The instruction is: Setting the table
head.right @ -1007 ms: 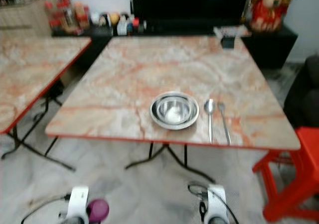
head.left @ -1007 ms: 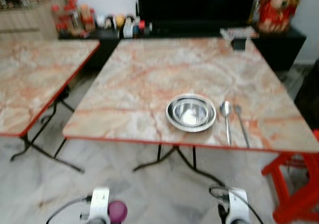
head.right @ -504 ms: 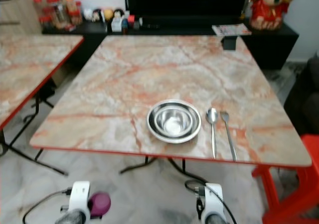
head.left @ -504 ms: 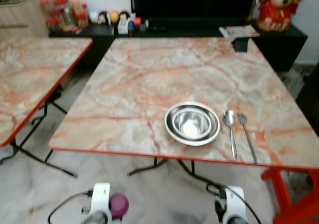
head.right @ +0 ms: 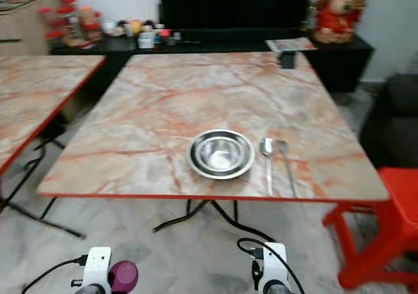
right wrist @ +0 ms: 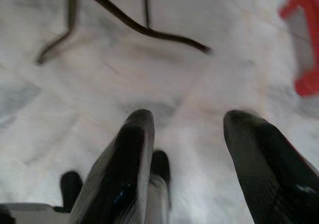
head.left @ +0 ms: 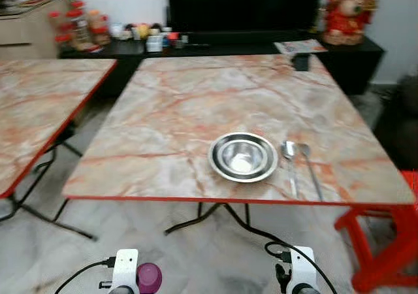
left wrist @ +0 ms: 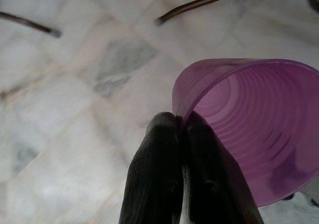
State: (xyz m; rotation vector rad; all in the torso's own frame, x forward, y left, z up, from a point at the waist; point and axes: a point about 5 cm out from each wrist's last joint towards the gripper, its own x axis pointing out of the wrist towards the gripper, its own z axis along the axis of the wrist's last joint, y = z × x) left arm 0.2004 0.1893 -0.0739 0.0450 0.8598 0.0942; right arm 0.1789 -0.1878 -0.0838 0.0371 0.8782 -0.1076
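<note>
- The marble-patterned table (head.left: 196,111) with its red edge stands square in front of the robot, a second table (head.left: 39,104) of the same kind off to its left.
- Behind the tables a dark low cabinet (head.left: 339,52) runs along the wall, carrying jars, small bottles and a red figurine (head.left: 345,10).
- A red stool (head.right: 385,222) sits by the table's near right corner.
- A steel bowl (head.left: 243,157) rests on a steel plate near the table's front edge, with a spoon (head.left: 289,160) just beside it on the right and a fork (head.left: 308,166) beside the spoon.
- The purple cup (left wrist: 249,129) is not on the table: it hangs low over the marble floor, short of the table's front edge and well apart from the bowl.
- The left gripper (left wrist: 182,129) has its fingers pressed together on the cup's rim, pinching its wall.
- The right gripper (right wrist: 187,129) hangs low over the floor, fingers spread, holding nothing.
</note>
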